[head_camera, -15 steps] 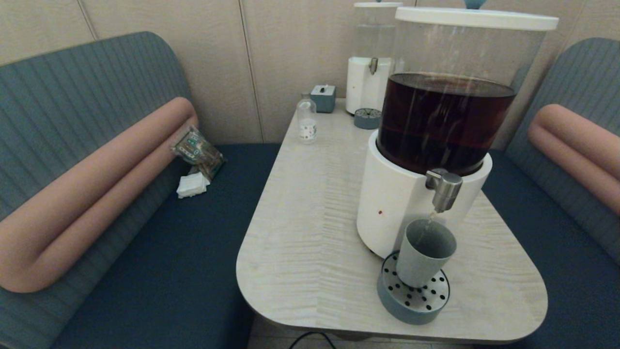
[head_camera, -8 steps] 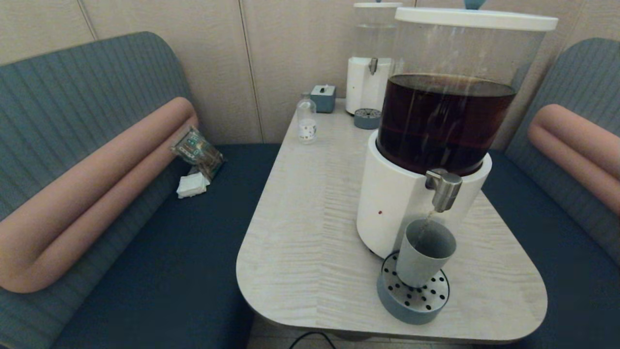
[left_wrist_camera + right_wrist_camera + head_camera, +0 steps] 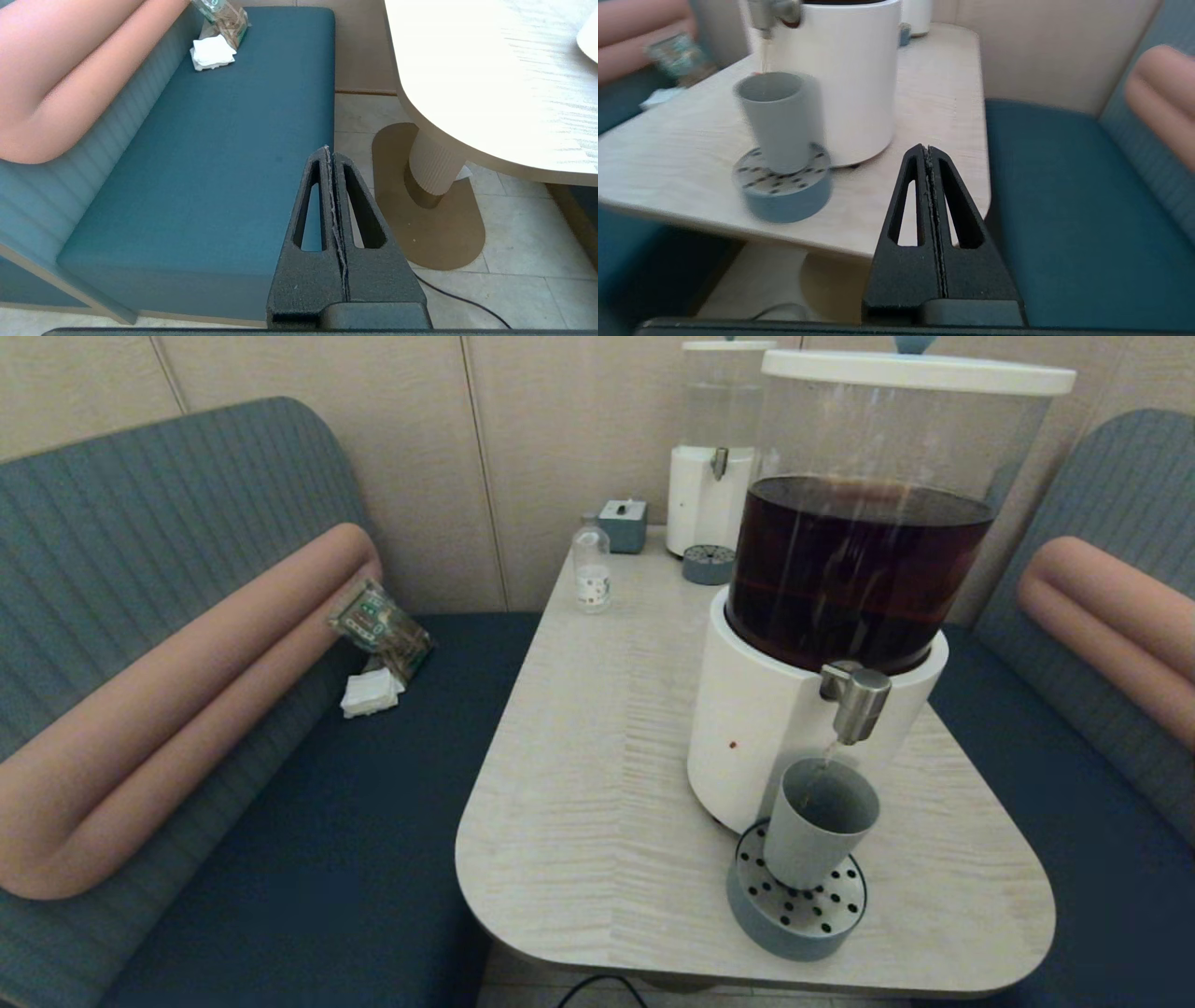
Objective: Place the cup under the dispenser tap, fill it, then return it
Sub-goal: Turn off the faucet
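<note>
The grey-blue cup (image 3: 818,823) stands upright on the round perforated drip tray (image 3: 796,910), directly under the brushed-steel dispenser tap (image 3: 854,698). A thin stream runs from the tap into the cup. The same cup (image 3: 777,119) and tap (image 3: 773,10) show in the right wrist view. My right gripper (image 3: 927,149) is shut and empty, low beside the table's near right edge, apart from the cup. Shut and empty too, my left gripper (image 3: 328,150) hangs over the floor between the left bench and the table leg. Neither arm appears in the head view.
The big white-based dispenser (image 3: 822,616) with dark liquid fills the table's right side. A second clear-liquid dispenser (image 3: 714,457), a small labelled bottle (image 3: 591,569) and a little blue box (image 3: 623,525) stand at the back. A snack bag (image 3: 381,625) and napkins (image 3: 371,691) lie on the left bench.
</note>
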Available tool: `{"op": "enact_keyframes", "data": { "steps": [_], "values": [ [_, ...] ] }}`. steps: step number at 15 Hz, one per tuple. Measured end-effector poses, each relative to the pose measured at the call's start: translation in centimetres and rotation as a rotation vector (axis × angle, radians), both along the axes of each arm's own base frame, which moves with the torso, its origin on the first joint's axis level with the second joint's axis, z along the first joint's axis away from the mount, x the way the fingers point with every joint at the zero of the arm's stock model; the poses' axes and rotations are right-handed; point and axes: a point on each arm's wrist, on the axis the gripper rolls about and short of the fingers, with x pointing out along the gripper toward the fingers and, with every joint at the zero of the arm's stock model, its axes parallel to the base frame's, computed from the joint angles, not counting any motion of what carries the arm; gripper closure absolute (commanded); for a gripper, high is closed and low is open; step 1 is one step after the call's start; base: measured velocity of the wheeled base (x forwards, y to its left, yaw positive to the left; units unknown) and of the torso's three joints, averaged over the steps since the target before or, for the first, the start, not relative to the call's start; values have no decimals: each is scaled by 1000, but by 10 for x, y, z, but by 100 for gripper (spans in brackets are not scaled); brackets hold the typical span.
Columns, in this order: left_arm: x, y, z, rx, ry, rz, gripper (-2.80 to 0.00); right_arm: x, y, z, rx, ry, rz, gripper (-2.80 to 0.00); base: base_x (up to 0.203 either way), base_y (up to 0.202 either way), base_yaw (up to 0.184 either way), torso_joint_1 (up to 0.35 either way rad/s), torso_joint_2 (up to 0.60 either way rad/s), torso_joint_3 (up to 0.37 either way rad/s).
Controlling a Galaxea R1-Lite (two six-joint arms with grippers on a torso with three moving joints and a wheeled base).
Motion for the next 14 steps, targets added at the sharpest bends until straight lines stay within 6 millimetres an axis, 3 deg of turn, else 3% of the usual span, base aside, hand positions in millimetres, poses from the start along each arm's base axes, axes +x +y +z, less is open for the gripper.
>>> {"op": "enact_keyframes", "data": {
  "steps": [4, 10, 14],
  "values": [
    [0, 0, 0, 0, 0, 1, 0, 17, 0, -26, -58, -72, -34, 0, 0, 0, 0, 0, 0, 0],
    [0, 0, 0, 1, 0, 0, 0, 23, 0, -51, -57, 138, -27, 0, 0, 0, 0, 0, 0, 0],
    [0, 0, 0, -1, 0, 0, 0, 23, -1, -57, -50, 198, -33, 0, 0, 0, 0, 0, 0, 0]
  ]
}}
